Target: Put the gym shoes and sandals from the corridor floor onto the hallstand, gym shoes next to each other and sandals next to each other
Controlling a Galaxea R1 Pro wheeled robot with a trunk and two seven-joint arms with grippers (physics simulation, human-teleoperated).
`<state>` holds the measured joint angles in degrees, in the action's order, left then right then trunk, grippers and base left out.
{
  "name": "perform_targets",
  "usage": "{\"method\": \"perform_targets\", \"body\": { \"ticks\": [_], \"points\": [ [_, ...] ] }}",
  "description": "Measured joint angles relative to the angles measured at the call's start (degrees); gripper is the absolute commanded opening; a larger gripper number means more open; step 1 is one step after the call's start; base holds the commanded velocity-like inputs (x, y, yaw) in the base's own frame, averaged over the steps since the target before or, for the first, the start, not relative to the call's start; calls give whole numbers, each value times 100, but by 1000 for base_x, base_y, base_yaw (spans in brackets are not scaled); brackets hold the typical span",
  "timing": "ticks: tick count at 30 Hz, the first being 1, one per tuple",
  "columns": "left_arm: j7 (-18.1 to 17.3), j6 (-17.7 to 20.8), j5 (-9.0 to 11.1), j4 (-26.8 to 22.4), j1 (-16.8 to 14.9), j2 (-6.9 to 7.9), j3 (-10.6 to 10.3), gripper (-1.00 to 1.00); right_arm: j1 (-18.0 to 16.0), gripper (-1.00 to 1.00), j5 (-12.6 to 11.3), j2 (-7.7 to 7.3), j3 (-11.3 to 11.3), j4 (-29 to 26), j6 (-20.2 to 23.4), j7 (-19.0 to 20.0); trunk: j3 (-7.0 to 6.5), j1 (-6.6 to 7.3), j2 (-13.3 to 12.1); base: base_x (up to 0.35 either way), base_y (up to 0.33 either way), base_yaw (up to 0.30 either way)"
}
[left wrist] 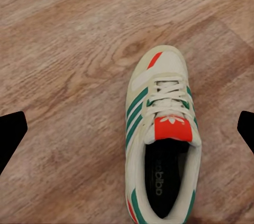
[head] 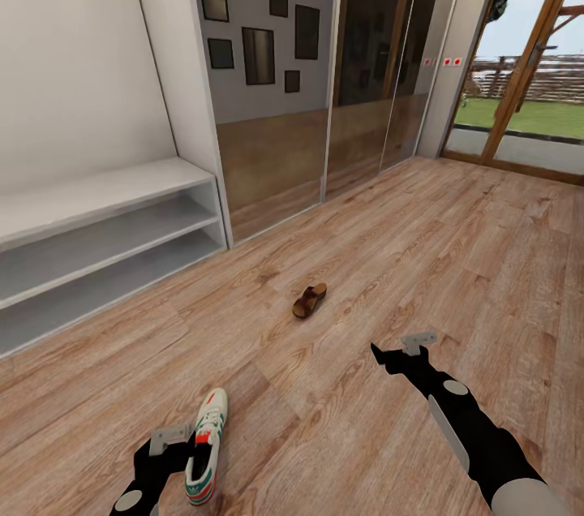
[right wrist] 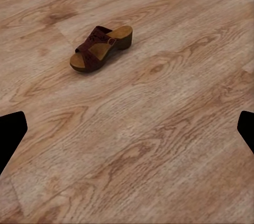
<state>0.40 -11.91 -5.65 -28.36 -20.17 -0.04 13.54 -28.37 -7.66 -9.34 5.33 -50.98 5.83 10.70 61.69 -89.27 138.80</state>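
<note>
A: Wood-grain plank corridor floor [head: 454, 256]; step? Left gripper [left wrist: 127, 129]?
B: Wide open, empty; off-white green-striped lace-up sneaker [left wrist: 161, 139] lies between its jaws. Approach stage: lower, close.
A: Right gripper [right wrist: 127, 129]?
B: Open, empty; brown leather sandal [right wrist: 100, 47] ahead.

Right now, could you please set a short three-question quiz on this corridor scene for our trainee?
1. True or false: the sneaker already sits on the rack.
2. Which shoe lies farther from the robot? A) the sandal B) the sneaker
3. Fill in: the left gripper is beside the sneaker with its jaws ____.

Key: 1 false, it lies on the floor. 2 A. 3 open.
</note>
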Motion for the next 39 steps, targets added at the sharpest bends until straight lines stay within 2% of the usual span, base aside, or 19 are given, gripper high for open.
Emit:
{"method": "perform_targets", "body": {
  "ticks": [11, 27, 34, 39],
  "points": [
    [0, 0, -8, 2, 0, 11, -8, 100, 0, 100, 0, 1, -1, 0, 8, 0, 198, -241, 440, 0, 0, 0],
    [-2, 43, -7, -54, -60, -34, -4, 100, 0, 100, 0, 8, -1, 8, 8, 0, 653, -283, 463, 0, 0, 18],
    [54, 75, -95, -98, -85, -43, -478, 100, -1, 100, -6, 12, 8, 3, 8, 0, 717, -283, 463, 0, 0, 67],
    [78, 85, -96, -104, -97, -49, -601, 100, -1, 100, -9, 24, 15, 3, 8, 0, 762, -283, 463, 0, 0, 82]
  ]
}}
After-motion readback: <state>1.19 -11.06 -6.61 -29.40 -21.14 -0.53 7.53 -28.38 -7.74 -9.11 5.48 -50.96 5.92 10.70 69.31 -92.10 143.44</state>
